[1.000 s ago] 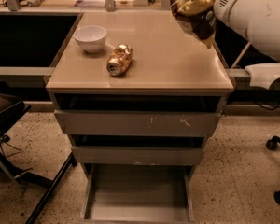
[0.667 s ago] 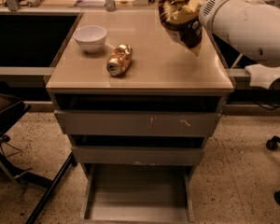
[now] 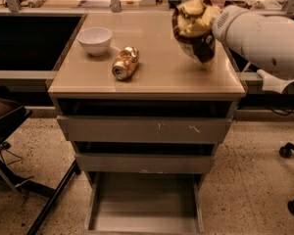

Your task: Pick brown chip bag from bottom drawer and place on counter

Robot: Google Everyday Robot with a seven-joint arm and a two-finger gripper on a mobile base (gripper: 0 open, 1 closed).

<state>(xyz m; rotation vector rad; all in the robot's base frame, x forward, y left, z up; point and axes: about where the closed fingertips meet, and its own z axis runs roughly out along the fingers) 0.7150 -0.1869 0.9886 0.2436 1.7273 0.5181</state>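
Observation:
The brown chip bag [image 3: 195, 32], crumpled, dark brown and tan, hangs from the end of my white arm over the right side of the counter [image 3: 157, 80]. Its lower tip is at or just above the beige top. My gripper [image 3: 209, 22] is at the bag's upper right, shut on the bag, and mostly hidden behind it. The bottom drawer [image 3: 144, 217] is pulled out at floor level, and its grey tray shows nothing inside.
A crushed gold can [image 3: 125, 62] lies at the counter's middle left, and a white bowl [image 3: 94, 39] stands behind it. The two upper drawers are slightly open. A dark chair [image 3: 5, 119] stands at left, chair wheels [image 3: 285, 152] at right, and a cluttered desk behind.
My arm has carried the chip bag leftward and down, from above the counter's back right corner to low over its right side. The can and the bowl have not moved.

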